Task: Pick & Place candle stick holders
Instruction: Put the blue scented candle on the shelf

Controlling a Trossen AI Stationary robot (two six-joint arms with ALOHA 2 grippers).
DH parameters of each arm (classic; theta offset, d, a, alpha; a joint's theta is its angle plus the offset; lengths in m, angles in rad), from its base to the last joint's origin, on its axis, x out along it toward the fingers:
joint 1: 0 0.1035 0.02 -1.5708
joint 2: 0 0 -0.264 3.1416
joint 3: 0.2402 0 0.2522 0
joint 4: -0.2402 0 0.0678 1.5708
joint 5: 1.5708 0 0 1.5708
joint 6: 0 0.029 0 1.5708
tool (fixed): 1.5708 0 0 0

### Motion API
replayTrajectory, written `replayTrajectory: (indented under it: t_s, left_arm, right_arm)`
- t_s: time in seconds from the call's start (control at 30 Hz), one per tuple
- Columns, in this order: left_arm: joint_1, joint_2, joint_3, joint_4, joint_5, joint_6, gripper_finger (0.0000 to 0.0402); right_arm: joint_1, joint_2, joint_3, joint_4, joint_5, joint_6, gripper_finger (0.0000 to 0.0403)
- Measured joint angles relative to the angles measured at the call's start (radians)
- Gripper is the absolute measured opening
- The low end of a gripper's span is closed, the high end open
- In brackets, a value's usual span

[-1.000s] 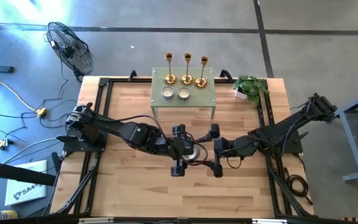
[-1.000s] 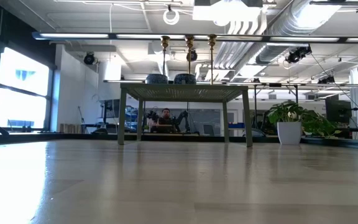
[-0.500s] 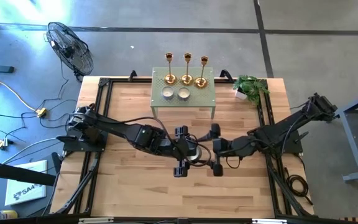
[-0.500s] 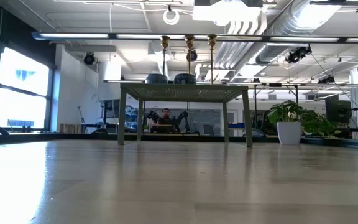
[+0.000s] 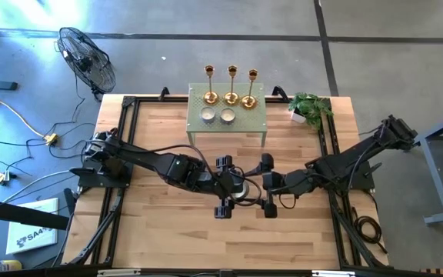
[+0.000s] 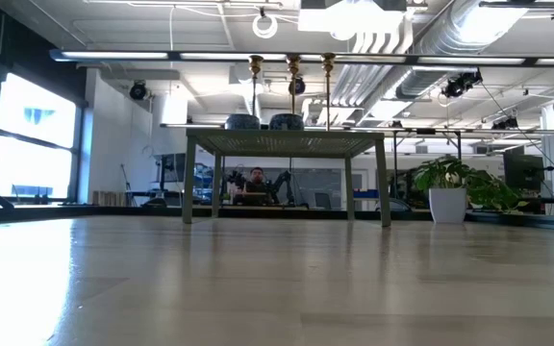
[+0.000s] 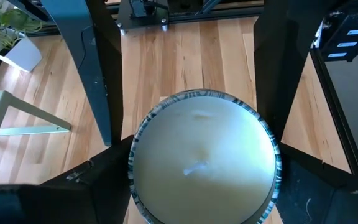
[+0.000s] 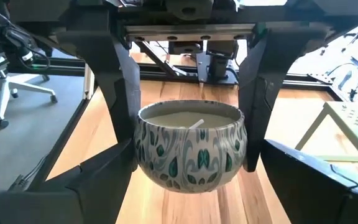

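Note:
Three gold candle stick holders (image 5: 231, 85) stand on their round bases at the far edge of a small grey-green side table (image 5: 229, 127); they also show in the low view (image 6: 293, 67). No gripper is near them. At the table's middle my left gripper (image 5: 233, 187) is shut on a patterned candle bowl (image 8: 191, 149) filled with white wax (image 7: 204, 155). My right gripper (image 5: 256, 185) faces it from the right, open, with its fingers standing either side of the same bowl; whether they touch it, I cannot tell. My left gripper pinches the candle bowl between its two fingers, at two opposite sides of the wall (image 8: 143, 140) just below the rim. The fingers (image 8: 124, 93) come at a slant from the table's left. The bowl sits upright, wax up, and looks lifted clear of the wood.
Two more candle bowls (image 5: 216, 116) sit on the side table in front of the holders. A potted plant (image 5: 310, 108) stands at the far right. A fan (image 5: 87, 58) stands off the table, far left. A person (image 6: 255, 183) sits far behind.
My left gripper has stayed in place with the candle bowl, close to my right gripper. The bowl stays upright.

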Motion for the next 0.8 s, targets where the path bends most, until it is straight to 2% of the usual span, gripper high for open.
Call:
replayTrajectory:
  t_s: [0.27,0.5,0.8]
  left_arm:
    - [0.000,0.000,0.000,0.000,0.005,0.000,0.0295]
    - [0.000,-0.002,0.000,-0.001,0.005,0.000,0.0294]
    - [-0.001,-0.002,0.000,-0.001,0.006,-0.003,0.0299]
  right_arm:
    - [-0.031,0.000,-0.001,-0.002,-0.082,0.034,0.0337]
    - [-0.033,0.000,-0.001,-0.002,-0.085,0.035,0.0314]
    - [-0.034,0.000,-0.002,-0.001,-0.097,0.034,0.0308]
